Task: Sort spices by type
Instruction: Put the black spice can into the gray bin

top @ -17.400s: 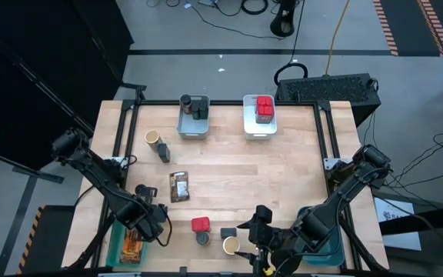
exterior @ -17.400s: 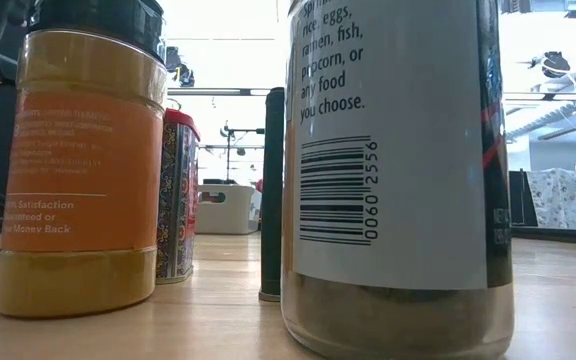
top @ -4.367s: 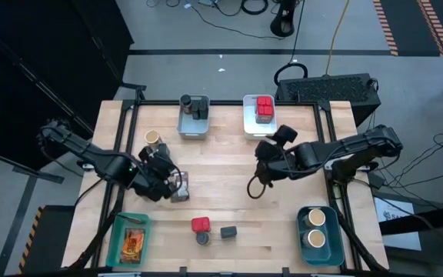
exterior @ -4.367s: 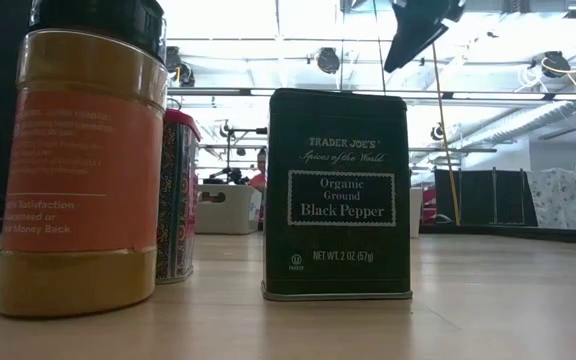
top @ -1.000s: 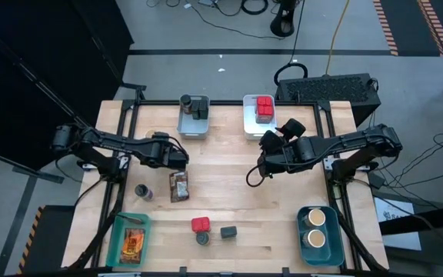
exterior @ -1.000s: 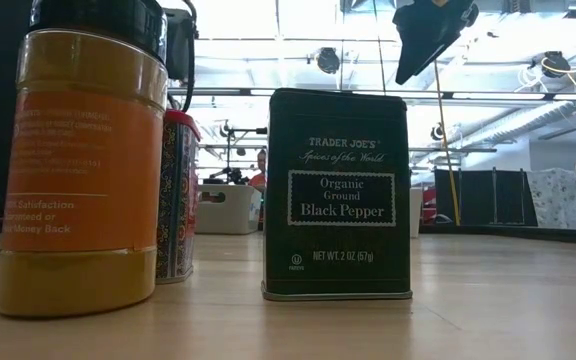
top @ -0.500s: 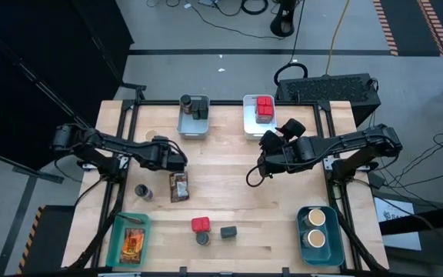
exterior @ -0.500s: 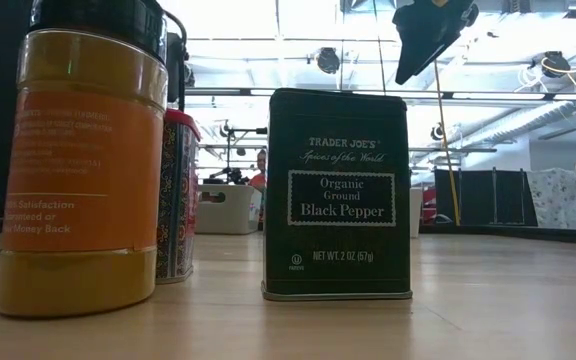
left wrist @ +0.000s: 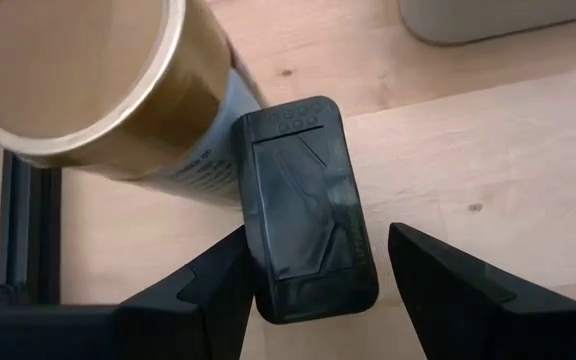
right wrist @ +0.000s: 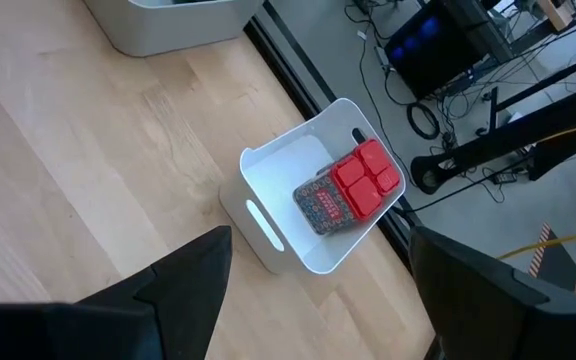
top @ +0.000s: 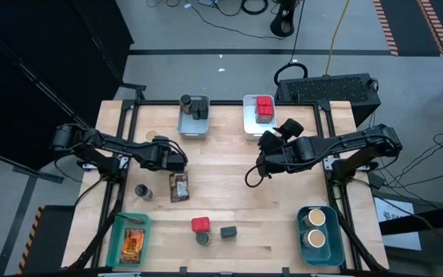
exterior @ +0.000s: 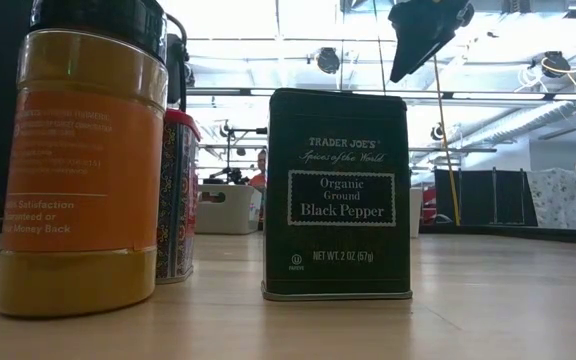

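Observation:
My left gripper [top: 172, 158] [left wrist: 313, 300] is open at the table's left, low over a dark tin [left wrist: 303, 205] that stands upright. One finger is on each side of the tin. A tan-topped jar [left wrist: 98, 85] stands right beside the tin, on its far-left side. A brown packet [top: 178, 186] and a dark jar [top: 143, 191] rest on the table nearer the front. My right gripper [top: 261, 158] [right wrist: 318, 300] hangs open and empty, high over the middle right. My left gripper has its fingers on either side of the dark tin's top [left wrist: 308, 270], coming down at a slant. One finger [left wrist: 218, 290] stands close against the tin; whether it touches, I cannot tell. The other finger [left wrist: 448, 280] stands clear of it.
At the far edge are a grey bin [top: 193, 123] with dark jars and a white bin [right wrist: 298, 200] with red tins. A teal bin [top: 131, 240] with packets sits front left, a blue bin [top: 318, 228] with two tan-topped jars front right. A red tin [top: 200, 225], jar and dark tin [top: 228, 231] stand front centre.
My left gripper has moved across to the dark tin and then kept still, its fingers wider apart than before.

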